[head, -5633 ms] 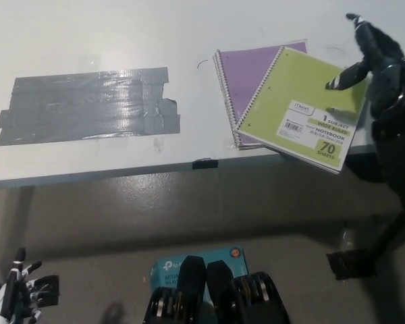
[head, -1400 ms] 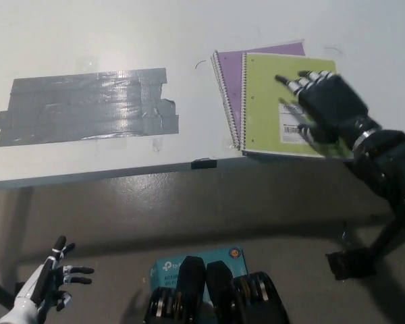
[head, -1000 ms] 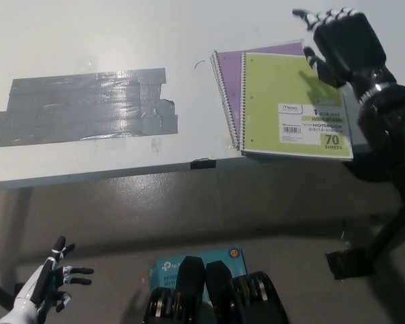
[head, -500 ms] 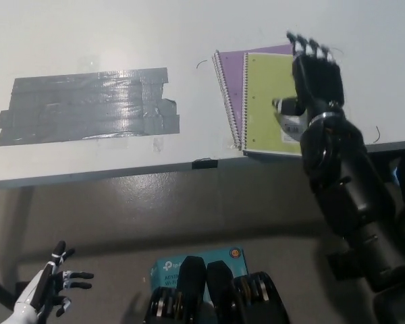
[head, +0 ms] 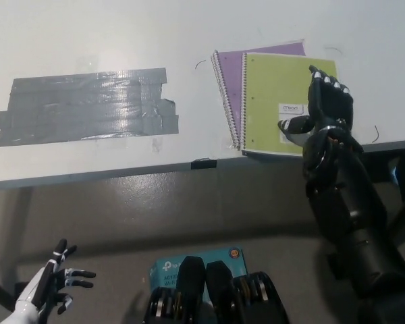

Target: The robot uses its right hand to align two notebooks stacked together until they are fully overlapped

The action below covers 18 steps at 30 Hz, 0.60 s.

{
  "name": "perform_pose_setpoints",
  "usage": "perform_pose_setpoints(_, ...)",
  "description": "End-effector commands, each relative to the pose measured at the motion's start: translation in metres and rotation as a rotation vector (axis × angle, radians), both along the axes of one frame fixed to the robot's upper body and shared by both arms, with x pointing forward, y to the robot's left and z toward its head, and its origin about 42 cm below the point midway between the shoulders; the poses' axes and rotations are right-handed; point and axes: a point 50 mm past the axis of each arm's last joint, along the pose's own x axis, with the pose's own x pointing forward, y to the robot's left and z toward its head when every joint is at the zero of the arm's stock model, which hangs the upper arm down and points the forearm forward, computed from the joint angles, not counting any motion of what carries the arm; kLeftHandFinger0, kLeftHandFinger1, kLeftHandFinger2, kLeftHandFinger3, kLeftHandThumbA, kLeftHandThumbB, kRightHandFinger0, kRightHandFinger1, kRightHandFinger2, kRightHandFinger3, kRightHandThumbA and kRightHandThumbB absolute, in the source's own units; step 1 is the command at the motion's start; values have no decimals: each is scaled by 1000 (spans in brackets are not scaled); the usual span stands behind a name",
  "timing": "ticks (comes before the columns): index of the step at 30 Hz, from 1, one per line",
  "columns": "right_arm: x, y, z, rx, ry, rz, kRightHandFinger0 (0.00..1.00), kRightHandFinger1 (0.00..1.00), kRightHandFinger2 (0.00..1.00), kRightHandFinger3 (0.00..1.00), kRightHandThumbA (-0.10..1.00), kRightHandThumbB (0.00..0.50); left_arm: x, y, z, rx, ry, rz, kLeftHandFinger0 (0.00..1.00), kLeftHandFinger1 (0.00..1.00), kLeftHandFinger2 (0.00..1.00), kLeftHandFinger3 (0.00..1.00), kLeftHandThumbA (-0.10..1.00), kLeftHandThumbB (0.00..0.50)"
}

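Green notebook [head: 277, 101] lies on purple notebook [head: 231, 81] near table [head: 121, 40] front edge, offset right, purple strip showing left and top. Black right hand [head: 326, 106] is raised over green cover's right part, fingers together, gripping nothing. White left hand [head: 46, 287] below table edge, fingers spread, empty. Grey tape patch [head: 88, 104] left of notebooks.

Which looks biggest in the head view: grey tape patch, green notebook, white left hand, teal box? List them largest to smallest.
1. Grey tape patch.
2. Green notebook, partly hidden by the right hand.
3. Teal box, partly hidden, and white left hand look alike; unranked.
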Motion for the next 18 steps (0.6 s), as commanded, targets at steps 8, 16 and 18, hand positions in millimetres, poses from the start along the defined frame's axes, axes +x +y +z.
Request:
perform_pose_setpoints(8,-12,16,-22,-110,88,99,1000,1000,1000,1000,1000,341,13,-5,18,-26,-81,-40,513,577,515,1000,1000,500)
perform_pose_setpoints(16,-19,-6,-52,-279,194,134,1000,1000,1000,1000,1000,394,14,-3,19,-18,-88,-42,528,586,534,1000,1000,500)
perform_pose_setpoints(18,-20,-11,-54,-282,204,134,1000,1000,1000,1000,1000,389,14,-3,19,-28,-86,-44,525,589,537,1000,1000,500)
